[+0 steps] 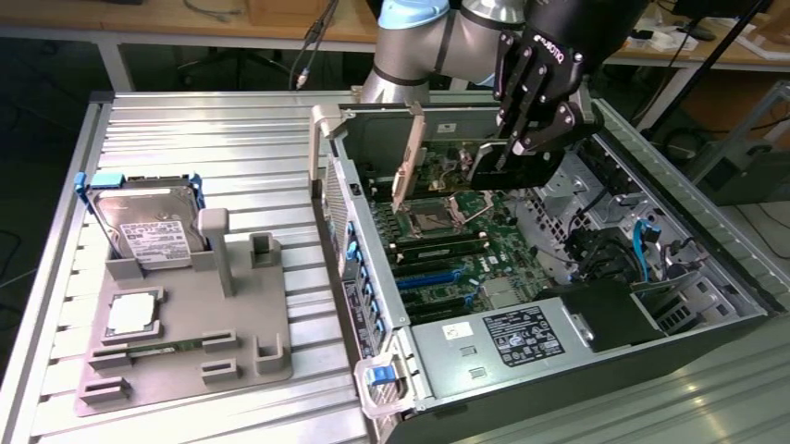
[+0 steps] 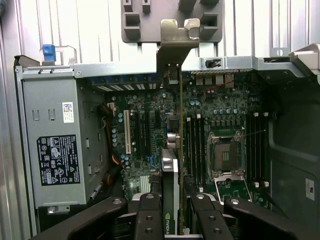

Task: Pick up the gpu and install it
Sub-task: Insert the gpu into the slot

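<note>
My gripper (image 1: pixel 504 159) is shut on the gpu (image 1: pixel 454 165), a green card with a silver end bracket (image 1: pixel 412 153), and holds it edge-down inside the open computer case (image 1: pixel 370 277). The card hangs a little above the motherboard (image 1: pixel 463 250), near the processor socket (image 1: pixel 438 217). In the wrist view the gpu (image 2: pixel 172 160) shows edge-on between my black fingers (image 2: pixel 149 210). Its bracket (image 2: pixel 175 42) reaches over the case's rear wall, and the expansion slots (image 2: pixel 142 132) lie beside it on the board.
The power supply (image 1: pixel 519 338) fills the case's near end, with cables and drive bays (image 1: pixel 617 250) at the exterior view's right. On the ribbed table (image 1: pixel 210 139), a grey fixture tray (image 1: pixel 185 324) holds a hard drive (image 1: pixel 148 227), a processor (image 1: pixel 133 314) and a memory stick (image 1: pixel 166 350).
</note>
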{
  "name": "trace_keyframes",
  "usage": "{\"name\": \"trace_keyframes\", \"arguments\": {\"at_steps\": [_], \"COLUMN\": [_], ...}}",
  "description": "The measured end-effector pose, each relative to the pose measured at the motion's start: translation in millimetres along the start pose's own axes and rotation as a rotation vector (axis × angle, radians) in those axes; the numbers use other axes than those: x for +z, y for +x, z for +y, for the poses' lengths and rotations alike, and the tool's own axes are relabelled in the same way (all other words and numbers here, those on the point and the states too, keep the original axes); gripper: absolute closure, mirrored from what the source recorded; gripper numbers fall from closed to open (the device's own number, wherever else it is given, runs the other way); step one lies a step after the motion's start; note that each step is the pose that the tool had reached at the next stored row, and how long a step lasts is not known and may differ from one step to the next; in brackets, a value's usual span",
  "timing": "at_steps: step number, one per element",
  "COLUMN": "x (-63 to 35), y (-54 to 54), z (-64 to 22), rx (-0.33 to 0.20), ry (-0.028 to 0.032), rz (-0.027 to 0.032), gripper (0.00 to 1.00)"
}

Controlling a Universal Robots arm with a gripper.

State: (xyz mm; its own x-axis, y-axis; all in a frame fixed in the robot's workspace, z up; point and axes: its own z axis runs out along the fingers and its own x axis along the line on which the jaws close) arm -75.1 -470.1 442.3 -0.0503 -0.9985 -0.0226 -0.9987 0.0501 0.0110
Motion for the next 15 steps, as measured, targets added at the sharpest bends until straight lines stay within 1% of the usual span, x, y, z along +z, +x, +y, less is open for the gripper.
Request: {"name": "trace_keyframes", "arguments": {"at_steps": [5,9,12,15], "x": [0.5,3.8,7.5,13.9], "y": [0.0,0.1,0.2,0.3], "z": [0.0,-0.1,-0.1,-0.2], "rx": [0.000,0.000,0.000,0.000], "ry": [0.0000,0.0000,0.0001,0.0001], "rz": [0.0000,0.0000,0.0000,-0.0001], "gripper": [0.73,0.73,0.73,0.73]}}
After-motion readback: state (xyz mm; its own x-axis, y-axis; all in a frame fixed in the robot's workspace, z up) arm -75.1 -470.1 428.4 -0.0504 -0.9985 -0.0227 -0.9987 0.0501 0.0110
